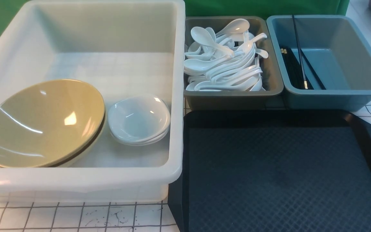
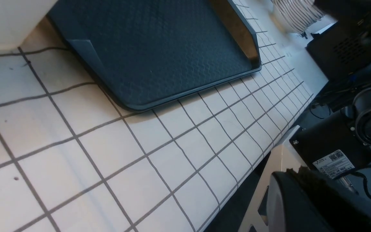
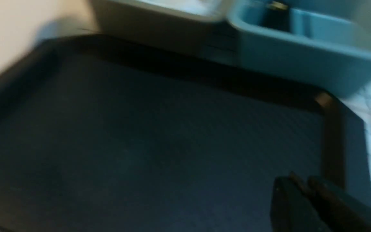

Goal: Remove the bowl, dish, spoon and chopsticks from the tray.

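The black tray point(image 1: 285, 174) lies bare at the front right; it also shows as the tray point(image 2: 159, 48) and the tray point(image 3: 140, 145). The olive-yellow bowl point(image 1: 42, 124) leans inside the white tub point(image 1: 179, 96), beside stacked white dishes point(image 1: 138, 119). White spoons point(image 1: 227, 61) fill the grey bin point(image 1: 274, 83). Black chopsticks point(image 1: 301, 61) lie in the blue bin point(image 1: 359, 93). My left gripper point(image 2: 296, 174) is shut and empty, off the table's front edge. My right gripper point(image 3: 301, 183) hangs shut over the tray's right part, holding nothing. Neither arm shows in the front view.
The table point(image 2: 140, 154) is white with a grey grid. Dark robot hardware with cables point(image 2: 349, 135) sits beyond the table's edge. The blue bin point(image 3: 301, 54) and the grey bin point(image 3: 159, 29) stand right behind the tray.
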